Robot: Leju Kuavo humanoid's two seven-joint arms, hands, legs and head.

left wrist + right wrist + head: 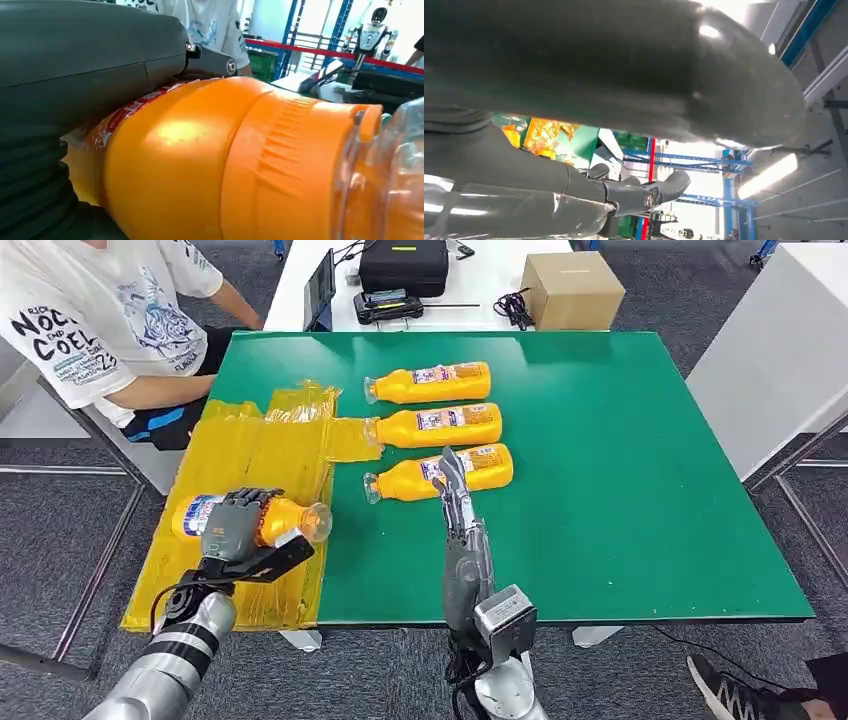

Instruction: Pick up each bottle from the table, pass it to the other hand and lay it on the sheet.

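Bottles were what you had in front of you: one orange bottle (250,521) lay on its side in the left hand (233,525), fingers wrapped over its middle, above the yellow sheet (245,455) at the left edge of the green table (620,440). Your left wrist view showed that bottle (200,165) close up, its ribbed orange shoulder and clear cap end, detail the head view lacked. Three more bottles (432,425) lay in a row near the table's middle, caps toward the sheet. The right hand (456,502) reached flat over the nearest one, fingers straight, gripping nothing. A person (110,320) sat beyond the sheet.
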